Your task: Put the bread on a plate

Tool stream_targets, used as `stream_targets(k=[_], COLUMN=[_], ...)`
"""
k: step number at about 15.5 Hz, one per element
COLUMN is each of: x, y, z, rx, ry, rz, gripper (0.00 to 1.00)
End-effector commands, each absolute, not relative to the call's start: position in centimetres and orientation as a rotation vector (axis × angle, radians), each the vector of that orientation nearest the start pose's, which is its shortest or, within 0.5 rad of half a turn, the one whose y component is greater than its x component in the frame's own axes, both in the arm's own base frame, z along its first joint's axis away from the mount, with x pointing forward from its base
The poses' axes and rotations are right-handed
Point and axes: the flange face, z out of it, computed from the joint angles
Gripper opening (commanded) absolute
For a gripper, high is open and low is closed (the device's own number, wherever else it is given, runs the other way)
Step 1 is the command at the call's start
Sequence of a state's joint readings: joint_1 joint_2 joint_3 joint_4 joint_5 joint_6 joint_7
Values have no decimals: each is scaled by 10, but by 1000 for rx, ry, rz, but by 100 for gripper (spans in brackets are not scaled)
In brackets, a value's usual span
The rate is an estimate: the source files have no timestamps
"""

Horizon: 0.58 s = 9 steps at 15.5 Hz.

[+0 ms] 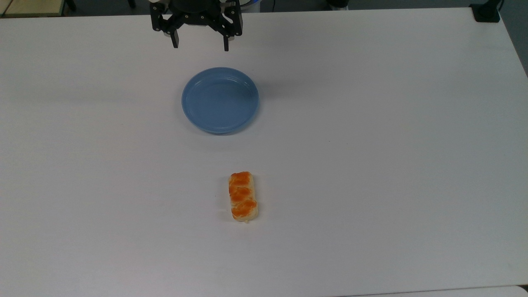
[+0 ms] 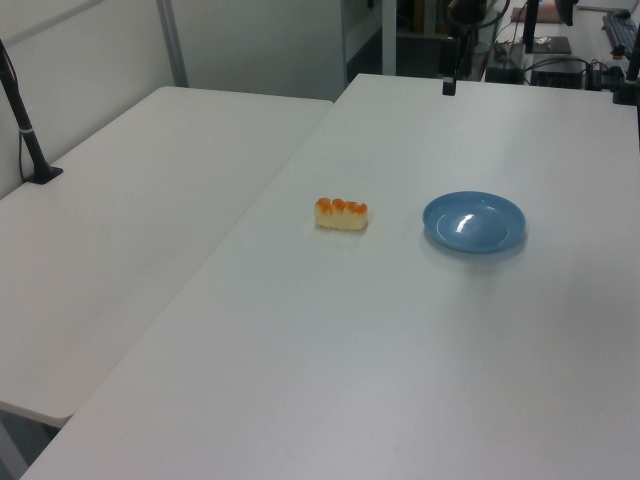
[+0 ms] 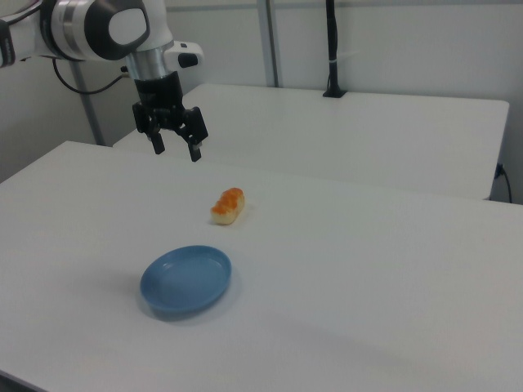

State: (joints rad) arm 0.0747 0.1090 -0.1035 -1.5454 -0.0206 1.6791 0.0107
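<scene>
Top view: gripper [image 1: 200, 44], jaws apart and empty, at upper centre above the plate [image 1: 220, 100]; the bread [image 1: 243, 196] lies on the table [image 1: 392, 144], lower centre, well apart from the plate.

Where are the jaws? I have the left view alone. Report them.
Observer: In the right view the jaws hang open above the table, holding nothing.
Operator: Place them against the plate.
Observer: In the top view they sit beyond the plate, near the top view's top edge; the bread lies on the plate's opposite side.
Operator: Give their opening direction.
Observer: In the top view they open left to right, crosswise to the bread's length.
</scene>
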Motion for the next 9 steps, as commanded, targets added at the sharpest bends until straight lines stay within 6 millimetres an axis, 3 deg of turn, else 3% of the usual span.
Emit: stream_targets(k=[1, 9], x=[588, 588], y=[-14, -17], z=[589, 590], rx=[-3176, -3178], ry=[50, 37], rz=[-22, -27], gripper=[100, 100])
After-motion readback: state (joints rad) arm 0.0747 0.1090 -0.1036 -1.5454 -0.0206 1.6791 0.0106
